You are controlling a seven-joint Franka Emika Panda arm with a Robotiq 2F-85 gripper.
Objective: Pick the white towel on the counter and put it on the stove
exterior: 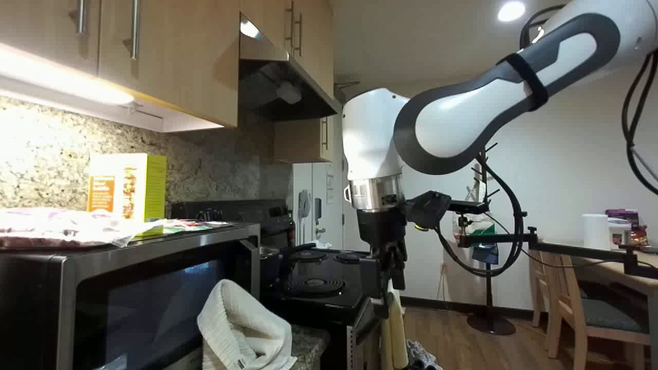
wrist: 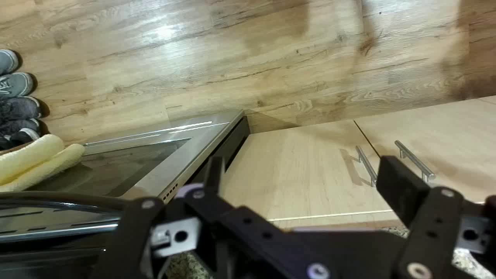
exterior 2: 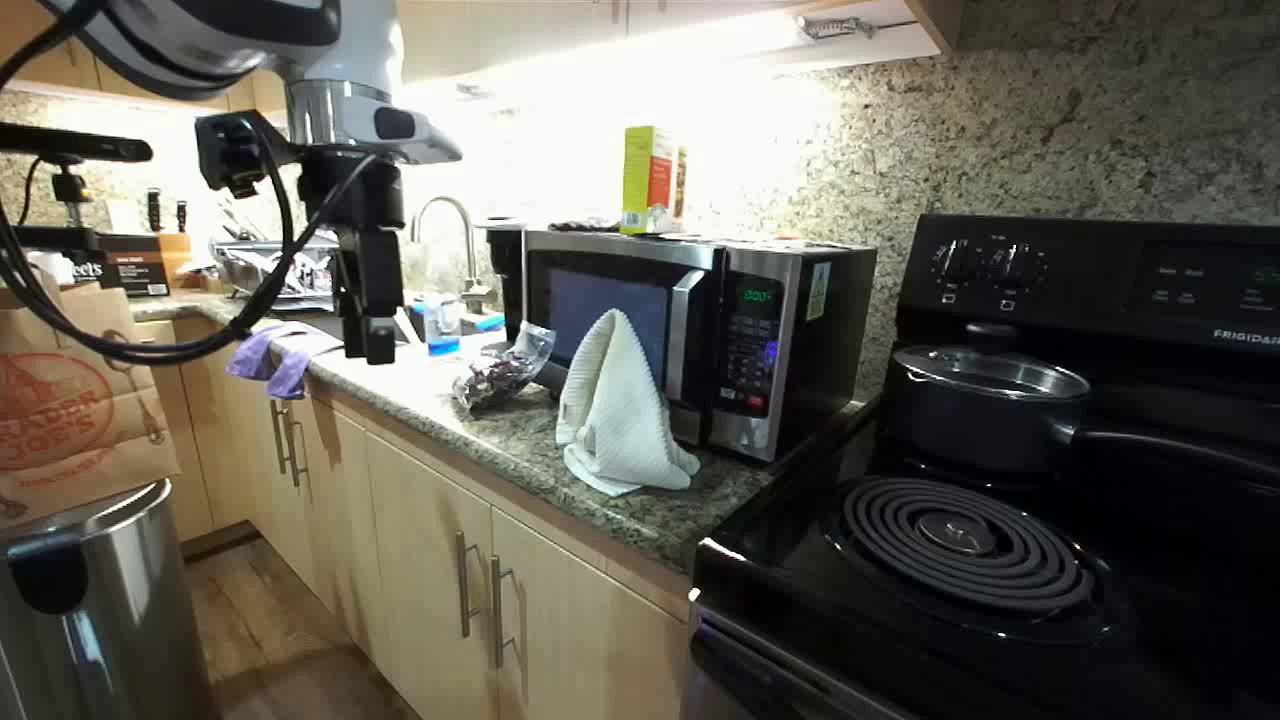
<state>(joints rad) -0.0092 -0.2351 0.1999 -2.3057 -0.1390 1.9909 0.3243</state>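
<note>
The white towel (exterior: 244,329) stands bunched in a peak on the granite counter (exterior 2: 530,462), in front of the microwave. It also shows in an exterior view (exterior 2: 622,420); I cannot make it out in the wrist view. The black stove (exterior 2: 780,575) is beside the counter's end, with coil burners; it also shows in an exterior view (exterior: 329,304). My gripper (wrist: 306,178) points down with its fingers wide apart and nothing between them. It hangs apart from the towel, in both exterior views (exterior: 385,298) (exterior 2: 370,340). The wrist view shows cabinet doors and floor below it.
The microwave (exterior 2: 600,285) is behind the towel, with a box (exterior 2: 650,180) on top. A bagged item (exterior 2: 500,375) lies beside the towel. A lidded pot (exterior 2: 985,415) stands on a rear burner. A range hood (exterior: 282,90) overhangs the stove. Yellow cloths (wrist: 38,162) hang at the oven.
</note>
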